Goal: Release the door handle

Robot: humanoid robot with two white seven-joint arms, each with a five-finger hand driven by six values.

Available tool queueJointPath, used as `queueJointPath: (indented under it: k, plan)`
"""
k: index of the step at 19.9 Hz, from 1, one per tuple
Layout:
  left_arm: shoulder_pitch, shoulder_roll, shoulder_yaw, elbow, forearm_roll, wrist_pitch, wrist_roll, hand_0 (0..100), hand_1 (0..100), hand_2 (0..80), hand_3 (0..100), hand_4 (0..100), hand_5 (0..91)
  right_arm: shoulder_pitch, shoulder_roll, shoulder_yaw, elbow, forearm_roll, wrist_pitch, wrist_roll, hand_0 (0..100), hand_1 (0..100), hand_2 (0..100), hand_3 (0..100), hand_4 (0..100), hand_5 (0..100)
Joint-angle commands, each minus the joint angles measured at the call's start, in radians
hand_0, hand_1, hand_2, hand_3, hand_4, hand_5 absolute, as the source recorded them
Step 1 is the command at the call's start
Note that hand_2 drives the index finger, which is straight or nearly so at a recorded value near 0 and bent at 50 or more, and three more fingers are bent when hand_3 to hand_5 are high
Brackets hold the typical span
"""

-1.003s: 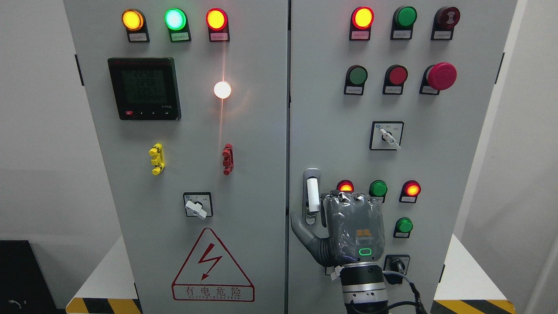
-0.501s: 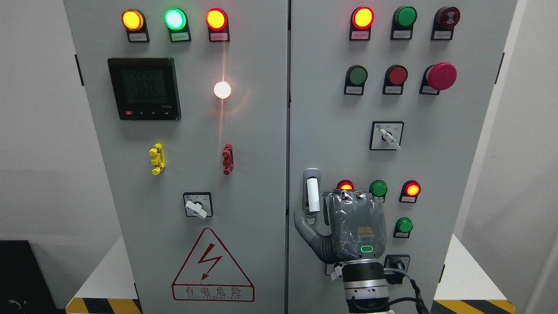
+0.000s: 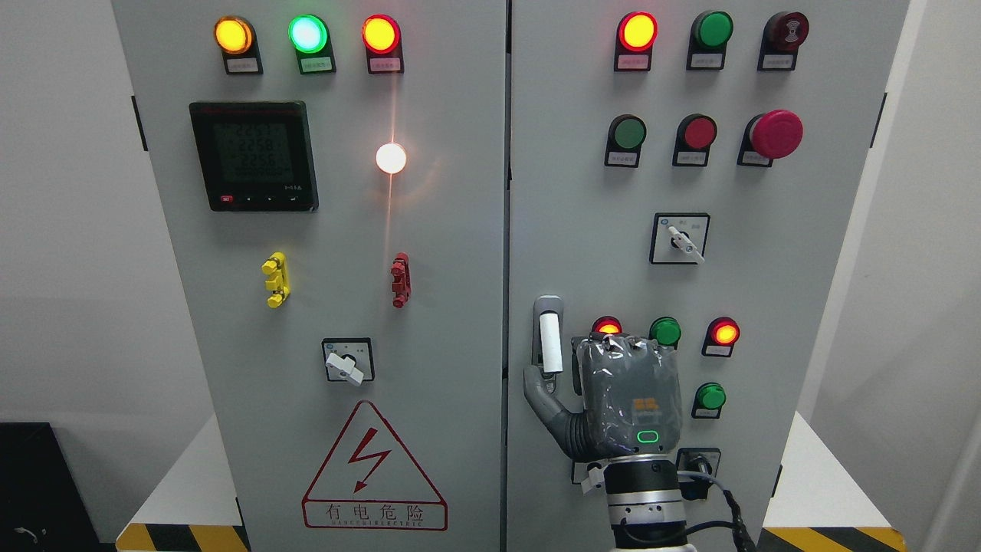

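- The door handle stands upright on the right cabinet door, near its left edge and low down
- The right hand is just beside the handle, with the thumb below it
- I cannot tell if the fingers are around the handle or already off; the hand's back hides them
- In my judgement the release is nearly done; drawing the hand back is left
- No container shows here

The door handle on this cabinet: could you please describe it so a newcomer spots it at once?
On the cabinet's right door, look along its left edge, low down. The door handle is an upright white grip in a grey frame, unlike the round lamps beside it.
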Motion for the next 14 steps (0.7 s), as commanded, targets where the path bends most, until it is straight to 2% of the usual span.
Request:
queueJointPath:
  k: [1, 14]
  plan:
    - [0.009, 0.000, 0.000, 0.000, 0.001, 0.000, 0.000, 12, 56, 0.0, 0, 0, 0.0, 0.000, 0.001, -0.006, 0.004, 0.000, 0.000, -0.002, 31, 38, 94, 100, 100, 100]
    - [0.009, 0.000, 0.000, -0.001, -0.001, 0.000, 0.000, 12, 56, 0.0, 0, 0, 0.0, 0.000, 0.001, -0.012, 0.003, 0.000, 0.002, -0.003, 34, 40, 94, 100, 100, 100]
